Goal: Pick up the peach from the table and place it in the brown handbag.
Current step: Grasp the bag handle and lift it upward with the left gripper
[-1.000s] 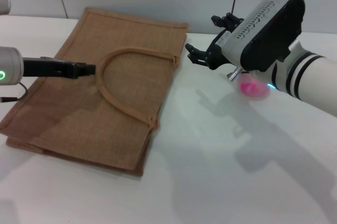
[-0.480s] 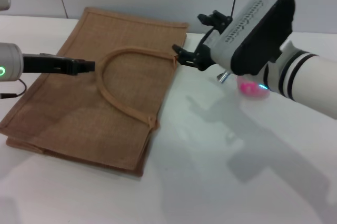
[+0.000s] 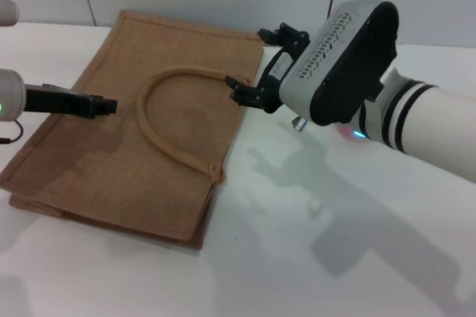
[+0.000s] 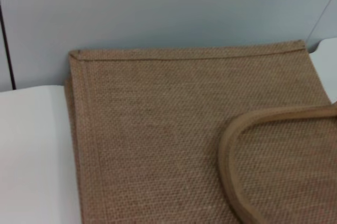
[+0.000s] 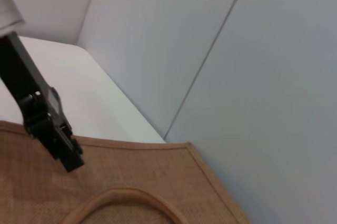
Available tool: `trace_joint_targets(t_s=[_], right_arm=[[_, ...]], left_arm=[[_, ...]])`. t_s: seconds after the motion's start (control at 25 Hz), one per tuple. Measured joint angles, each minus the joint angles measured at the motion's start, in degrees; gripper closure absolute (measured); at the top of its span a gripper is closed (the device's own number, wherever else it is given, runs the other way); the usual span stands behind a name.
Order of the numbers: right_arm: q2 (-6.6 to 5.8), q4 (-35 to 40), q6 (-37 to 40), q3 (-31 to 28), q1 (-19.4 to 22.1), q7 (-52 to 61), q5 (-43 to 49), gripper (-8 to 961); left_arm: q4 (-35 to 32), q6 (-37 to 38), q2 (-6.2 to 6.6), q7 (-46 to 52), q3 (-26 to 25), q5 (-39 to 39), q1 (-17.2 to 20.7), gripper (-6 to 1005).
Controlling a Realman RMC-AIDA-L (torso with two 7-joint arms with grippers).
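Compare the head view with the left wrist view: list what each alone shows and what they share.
Head view only: the right end effector open at the brown handbag's edge, the left end effector over the bag, and a sliver of the peach behind the right arm. Left wrist view only: nothing extra. Shared: bag, handle, table.

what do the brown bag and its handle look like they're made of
The brown handbag looks like coarse woven jute or burlap: the left wrist view shows an open, matte weave with stitched edge trim. Its handle seems a smoother, lighter tan strap, possibly leather or coated webbing; I can't tell which.
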State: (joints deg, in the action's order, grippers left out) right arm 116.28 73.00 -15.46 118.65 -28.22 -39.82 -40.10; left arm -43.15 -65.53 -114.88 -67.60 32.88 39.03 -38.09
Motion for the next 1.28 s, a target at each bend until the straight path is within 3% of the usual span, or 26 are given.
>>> trace_joint_targets(t_s=[0.28,1.28], right_arm=[[-0.01,0.1,0.0,0.2,0.0,-0.2,0.0,89],[-0.09,1.2,0.0,-0.1,0.0,0.0,-0.1,88]], left_arm=[[0.6,1.6,-0.67,-0.9,0.1,0.3,-0.5,704],[1.1,1.1,-0.93,-2.5,0.1,0.5,-2.3,704]])
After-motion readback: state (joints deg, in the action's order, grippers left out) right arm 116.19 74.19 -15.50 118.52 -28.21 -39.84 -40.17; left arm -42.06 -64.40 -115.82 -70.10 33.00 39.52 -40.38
